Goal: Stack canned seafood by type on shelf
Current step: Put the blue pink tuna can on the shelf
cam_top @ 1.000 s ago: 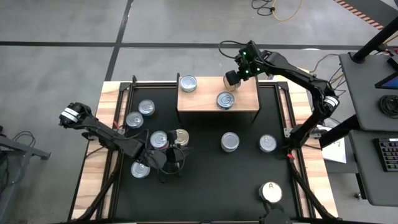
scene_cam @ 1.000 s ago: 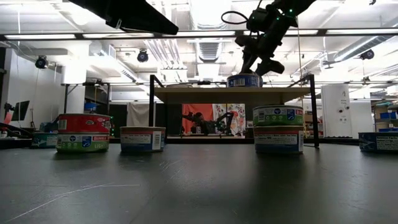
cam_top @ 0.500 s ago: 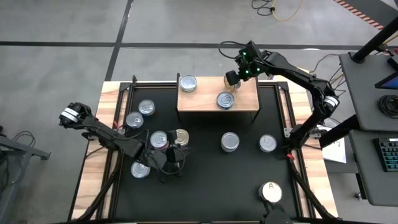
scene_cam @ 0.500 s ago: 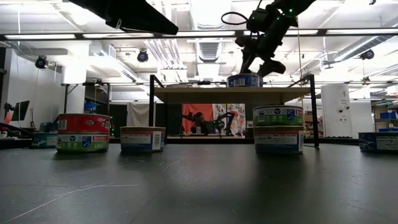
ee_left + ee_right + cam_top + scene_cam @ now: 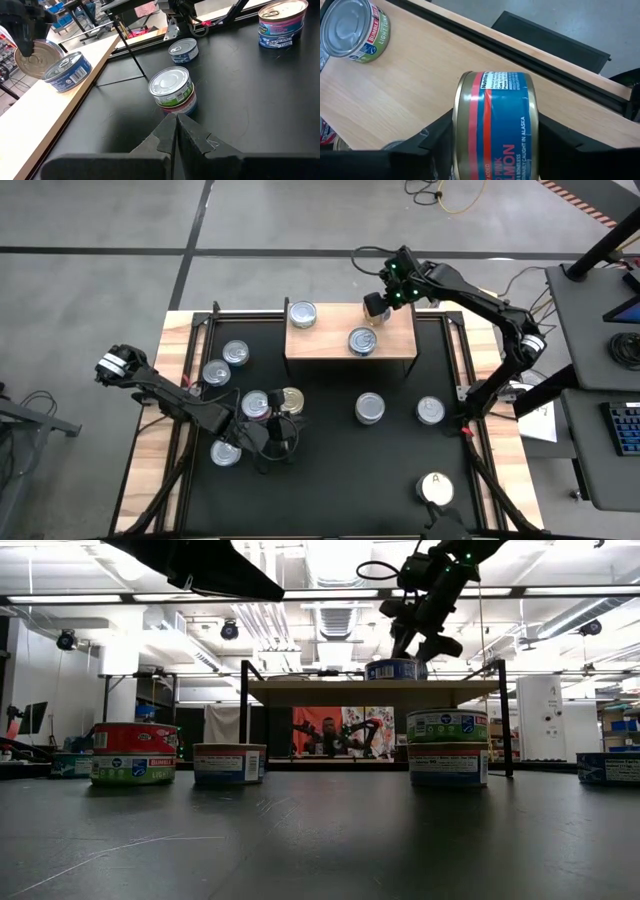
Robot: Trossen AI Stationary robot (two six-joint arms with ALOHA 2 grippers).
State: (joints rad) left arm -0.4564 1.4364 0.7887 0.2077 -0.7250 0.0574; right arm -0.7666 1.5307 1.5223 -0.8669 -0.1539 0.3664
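A: The shelf (image 5: 395,340) lies just under the right gripper (image 5: 375,306), which hangs over its far right corner, fingers pinching a salmon can (image 5: 495,125) by its two flat ends.

B: Which way does that can point?

A: It looks tipped on its side: in the right wrist view the label band faces the camera and the short axis seems to run from one finger to the other, not upright. I judge it should be turned rim-down before release.

B: Anything close by?

A: A silver-topped can (image 5: 363,340) stands just in front of the gripper on the board, and a second can (image 5: 302,314) well off to its left. Lower slowly and keep clear of the edge.

B: And the left gripper (image 5: 176,131)?

A: Pressed together, empty, held higher than the cans on the black tabletop (image 5: 330,470).
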